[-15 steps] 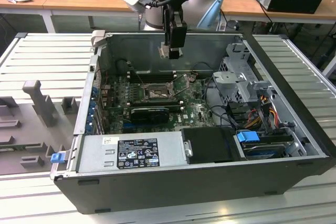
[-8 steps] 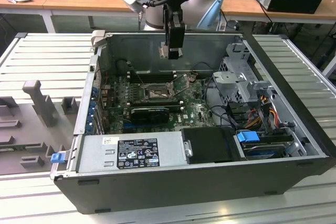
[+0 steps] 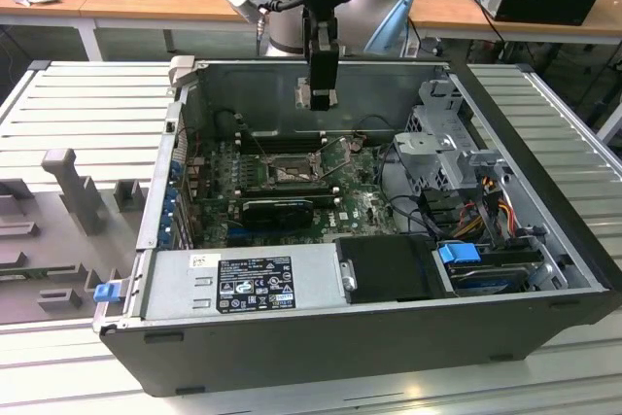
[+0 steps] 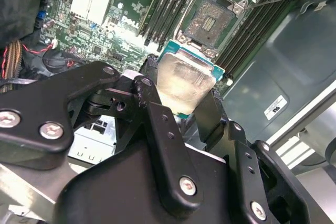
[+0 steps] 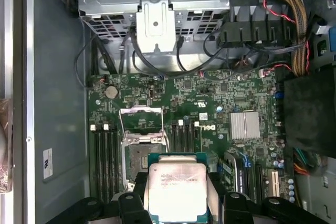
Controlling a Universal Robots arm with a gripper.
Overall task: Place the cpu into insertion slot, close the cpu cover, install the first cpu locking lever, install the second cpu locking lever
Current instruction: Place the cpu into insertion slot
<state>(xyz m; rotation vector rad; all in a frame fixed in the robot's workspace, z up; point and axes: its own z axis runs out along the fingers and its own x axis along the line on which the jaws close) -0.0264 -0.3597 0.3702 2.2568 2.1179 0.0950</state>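
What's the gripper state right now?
Gripper: shut on the cpu, which is not yet in the insertion slot.

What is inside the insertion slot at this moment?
Nothing: the insertion slot shows its bare dark contact field. The cpu is gripped in the tool above the motherboard; in the first wrist view it hides one corner of the slot.
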